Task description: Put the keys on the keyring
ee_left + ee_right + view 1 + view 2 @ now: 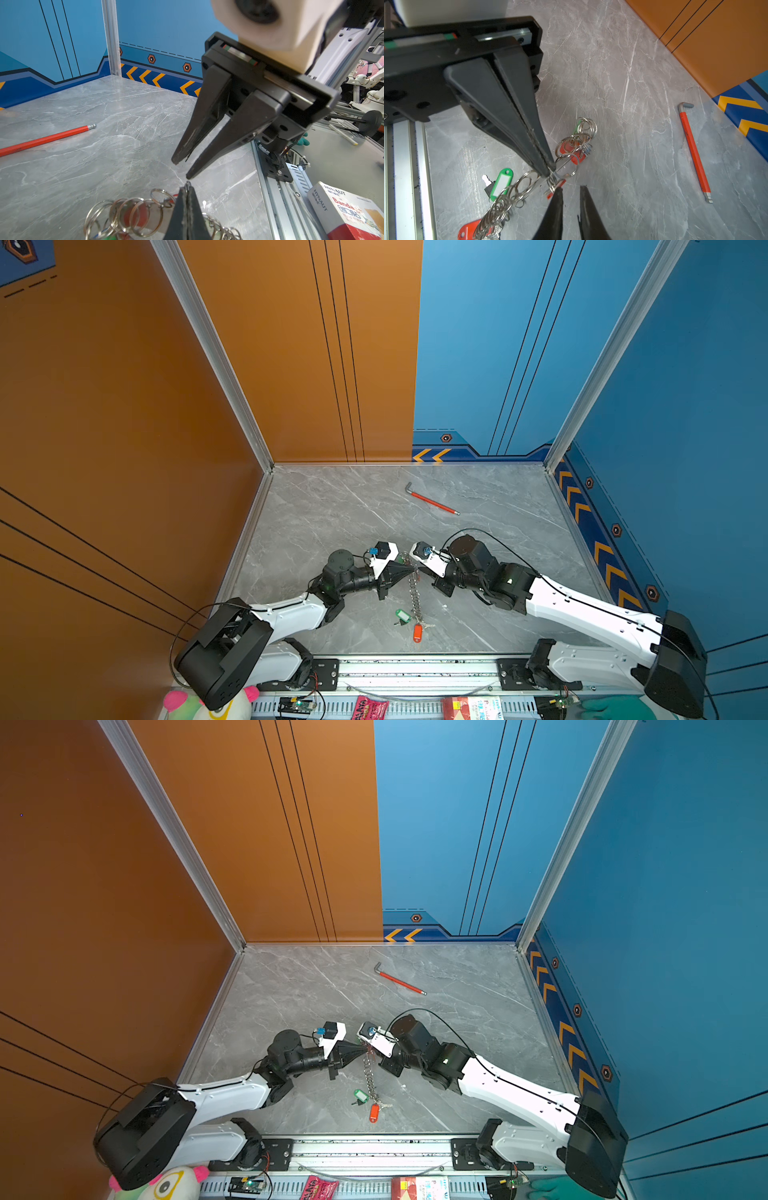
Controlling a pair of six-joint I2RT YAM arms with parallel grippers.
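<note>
The keyring [414, 597] [369, 1077] is a chain of linked silver rings that runs from the table up to my left gripper [412, 569] [187, 186]. That gripper is shut on one ring partway along the chain. A green-tagged key [402, 616] [501, 182] and an orange-tagged key [417, 632] [469, 229] lie at the chain's lower end. More orange and green tags [572, 149] hang among the lifted rings. My right gripper [571, 188] [182, 169] stands slightly open just beside the held ring, with nothing between its fingers.
A long red-sleeved hex wrench [432, 502] [693, 149] lies toward the back of the marble table. A metal rail [415, 668] runs along the front edge. Beyond it sit a red and white box [349, 209] and a plush toy [199, 703].
</note>
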